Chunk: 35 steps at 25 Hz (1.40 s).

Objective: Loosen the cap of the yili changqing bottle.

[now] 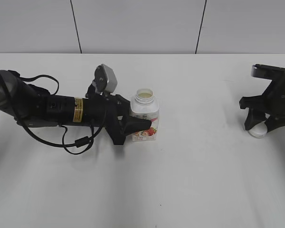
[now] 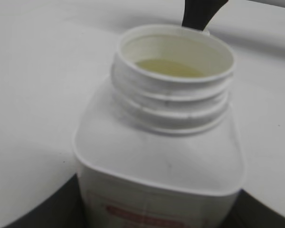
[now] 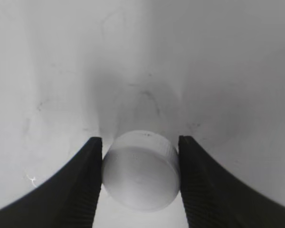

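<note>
Table (image 1: 190, 180), right hand (image 3: 140, 183) clamping cap (image 3: 141, 175)

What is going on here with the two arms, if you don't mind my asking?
The left gripper holds the yili changqing bottle upright on the table; its neck is open, liquid visible inside. The cap is already off, sitting between the right gripper's fingers low at the table's right side.

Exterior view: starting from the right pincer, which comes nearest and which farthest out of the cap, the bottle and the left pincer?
1. Cap: between the right pincer's fingers, at the table's far right.
2. Bottle: open-necked, standing near the middle.
3. Left pincer: around the bottle's lower body, reaching in from the left; its tips are too close to the bottle to separate clearly.
</note>
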### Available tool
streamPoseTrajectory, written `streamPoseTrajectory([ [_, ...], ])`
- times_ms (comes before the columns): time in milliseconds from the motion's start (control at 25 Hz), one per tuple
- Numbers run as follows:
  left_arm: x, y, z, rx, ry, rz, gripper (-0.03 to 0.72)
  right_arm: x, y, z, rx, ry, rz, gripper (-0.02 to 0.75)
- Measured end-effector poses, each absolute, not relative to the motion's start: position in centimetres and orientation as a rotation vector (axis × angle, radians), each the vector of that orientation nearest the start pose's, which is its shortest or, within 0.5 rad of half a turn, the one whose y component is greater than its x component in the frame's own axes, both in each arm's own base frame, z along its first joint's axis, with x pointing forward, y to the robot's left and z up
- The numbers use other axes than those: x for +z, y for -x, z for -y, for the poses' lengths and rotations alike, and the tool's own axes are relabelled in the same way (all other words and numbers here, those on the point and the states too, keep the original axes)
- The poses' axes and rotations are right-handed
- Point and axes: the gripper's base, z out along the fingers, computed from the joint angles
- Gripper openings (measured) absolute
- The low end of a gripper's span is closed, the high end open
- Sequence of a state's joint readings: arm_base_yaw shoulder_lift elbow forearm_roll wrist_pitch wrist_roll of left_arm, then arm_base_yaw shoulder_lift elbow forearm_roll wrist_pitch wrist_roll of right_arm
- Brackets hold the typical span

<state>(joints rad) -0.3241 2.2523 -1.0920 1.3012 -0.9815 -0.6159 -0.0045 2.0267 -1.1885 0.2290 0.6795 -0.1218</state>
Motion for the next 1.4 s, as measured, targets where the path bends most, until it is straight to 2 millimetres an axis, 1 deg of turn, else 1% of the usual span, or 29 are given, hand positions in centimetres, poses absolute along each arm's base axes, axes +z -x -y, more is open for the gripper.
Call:
streamPoseTrajectory([
  [120,7.3,-34.5,19.3,-0.936,-1.248,-1.678,0.377,10.8,-37.1,-1.1,0.222,-0.08,-3.004,0.386],
  [560,7.3,-34.5,19.3,-0.935,-1.247,-1.679,0.377,10.9,-37.1,-1.1,0.222,-0.08,-3.004,0.386],
  [640,7.3,-34.5,19.3,-0.935,-1.247,-1.679,0.377,10.9,-37.0,-1.1,0.223,-0.079,-3.006,0.416],
  [760,7.3,-34.6,19.3,-0.935,-1.246,-1.679,0.377,10.9,-37.0,-1.2,0.233,-0.088,-3.011,0.517],
  [840,7.3,-34.6,19.3,-0.935,-1.246,-1.679,0.377,11.2,-37.0,-1.3,0.248,-0.092,-3.025,0.549],
  [960,7.3,-34.6,19.3,-0.935,-1.246,-1.679,0.377,12.2,-37.2,-1.4,0.266,-0.083,-3.038,0.564],
  [1200,7.3,-34.6,19.3,-0.933,-1.247,-1.681,0.377,16.9,-37.7,-1.6,0.304,-0.056,-2.983,0.566],
  [1280,7.3,-34.6,19.3,-0.933,-1.247,-1.681,0.377,18.2,-37.7,-1.7,0.309,-0.048,-2.962,0.566],
  [1400,7.3,-34.6,19.3,-0.932,-1.247,-1.681,0.377,19.3,-37.5,-1.7,0.312,-0.041,-2.945,0.566],
])
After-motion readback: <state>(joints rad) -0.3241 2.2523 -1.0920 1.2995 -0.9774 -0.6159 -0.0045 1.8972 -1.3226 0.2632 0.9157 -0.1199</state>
